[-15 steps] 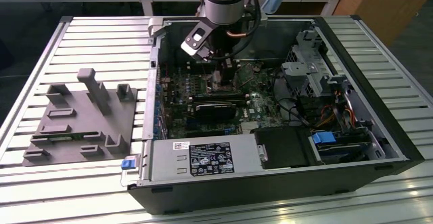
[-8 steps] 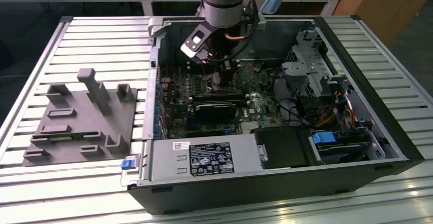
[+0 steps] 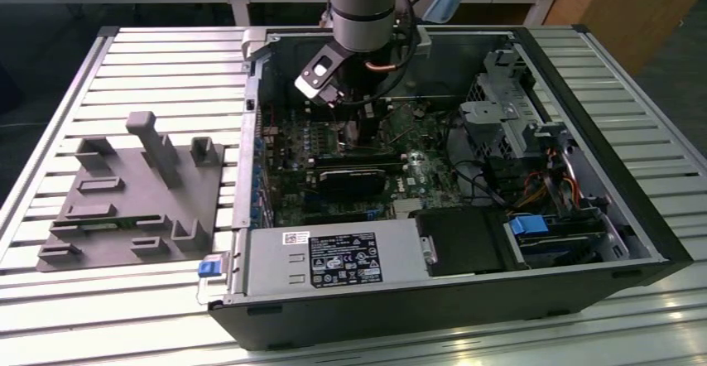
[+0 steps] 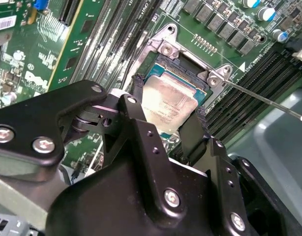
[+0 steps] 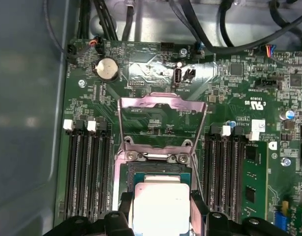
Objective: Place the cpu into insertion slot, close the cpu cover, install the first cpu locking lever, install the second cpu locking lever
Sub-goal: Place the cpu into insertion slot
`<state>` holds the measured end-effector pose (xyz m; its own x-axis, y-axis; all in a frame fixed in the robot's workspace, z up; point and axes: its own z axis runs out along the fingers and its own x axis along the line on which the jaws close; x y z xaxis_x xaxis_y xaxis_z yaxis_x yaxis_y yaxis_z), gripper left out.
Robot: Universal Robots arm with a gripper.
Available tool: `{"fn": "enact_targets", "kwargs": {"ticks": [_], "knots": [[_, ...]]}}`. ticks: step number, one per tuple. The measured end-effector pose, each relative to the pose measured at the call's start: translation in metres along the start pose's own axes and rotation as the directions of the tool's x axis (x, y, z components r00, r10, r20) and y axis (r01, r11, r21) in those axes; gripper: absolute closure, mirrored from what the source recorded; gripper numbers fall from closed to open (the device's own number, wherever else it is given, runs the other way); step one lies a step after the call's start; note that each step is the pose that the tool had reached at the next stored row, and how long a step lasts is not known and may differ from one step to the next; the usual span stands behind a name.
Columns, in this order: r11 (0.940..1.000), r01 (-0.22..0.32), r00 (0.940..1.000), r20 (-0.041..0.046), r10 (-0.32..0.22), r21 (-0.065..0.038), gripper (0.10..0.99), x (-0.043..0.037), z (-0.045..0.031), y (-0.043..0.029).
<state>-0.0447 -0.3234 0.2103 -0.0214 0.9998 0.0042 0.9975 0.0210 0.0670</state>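
The cpu is a flat silver-grey square chip, and my gripper is shut on it with a black finger against each of two opposite edges. It sits at the insertion slot, a socket with a silvery rim on the green board; I cannot tell whether it is seated or just above. In the second wrist view the cpu lies between the fingers over the slot's rim. The cpu cover stands swung open behind the slot. A thin locking lever sticks out free. My gripper reaches into the open computer case.
Black memory slots flank the socket on both sides, and a coin battery sits beyond the cover. The case holds a black card, a power supply and a drive cage. A grey fixture lies at the exterior view's left.
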Motion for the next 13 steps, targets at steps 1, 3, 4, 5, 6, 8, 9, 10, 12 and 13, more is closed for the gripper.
{"fn": "enact_targets", "kwargs": {"ticks": [1, 3, 4, 5, 6, 8, 9, 10, 12, 13], "knots": [[1.0, -0.004, 1.0, 0.0003, 0.004, 0.0, 0.545, 0.0002, 0.0012, -0.0001], [1.0, -0.005, 1.0, 0.0004, 0.005, 0.0, 0.545, 0.0007, 0.0036, -0.0002], [1.0, -0.005, 1.0, 0.0004, 0.005, 0.0, 0.545, 0.0008, 0.0049, -0.0003], [1.0, -0.005, 1.0, 0.0003, 0.005, 0.0, 0.545, 0.0009, 0.0061, -0.0004], [1.0, -0.005, 1.0, 0.0003, 0.005, 0.0, 0.545, 0.001, 0.0074, -0.0005], [1.0, -0.006, 1.0, 0.0004, 0.006, 0.0, 0.545, 0.0013, 0.0095, -0.0006], [1.0, -0.008, 1.0, 0.0005, 0.008, 0.0, 0.545, 0.0014, 0.0102, -0.0007], [0.9999, -0.011, 0.9999, 0.0008, 0.011, 0.0, 0.545, 0.0015, 0.0109, -0.0007], [0.9999, -0.017, 0.9999, 0.0011, 0.017, 0.0, 0.545, 0.0018, 0.0122, -0.0008], [0.9998, -0.018, 0.9998, 0.0012, 0.018, 0.0, 0.545, 0.002, 0.0128, -0.0009]]}}
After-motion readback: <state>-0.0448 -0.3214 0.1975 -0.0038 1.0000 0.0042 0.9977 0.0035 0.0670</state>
